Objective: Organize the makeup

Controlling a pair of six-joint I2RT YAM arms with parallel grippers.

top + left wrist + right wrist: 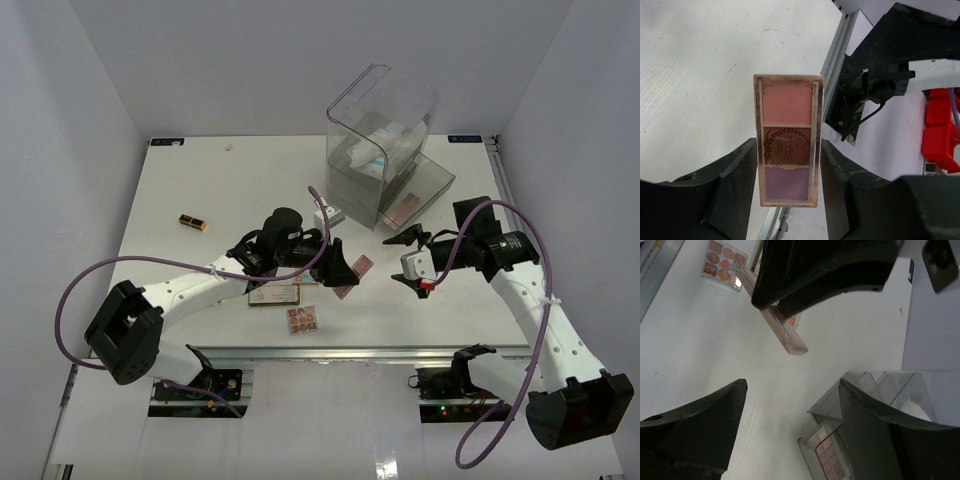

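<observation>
Over the middle of the table (200,180), a palette (788,140) with pink, brown and lilac pans is being held by the left gripper (788,150), whose fingers are clamping its two long edges. In the right wrist view it is showing edge-on and tilted, sticking out from under the left gripper's black body. The right gripper (792,385) is facing it from the right, near but apart, its fingers standing wide with nothing between them.

Just beside the left arm, a flat compact (275,294) is lying on the table, and a round-pan palette (302,319) is lying near the front edge. A black-gold tube (193,221) is sitting well apart at the left.

At the back right, a clear drawer box (385,110) is standing with its tray (437,180) pulled out. A brown-pan palette (827,445) is lying in the tray, and white-and-blue packets (375,150) are showing inside the box.
</observation>
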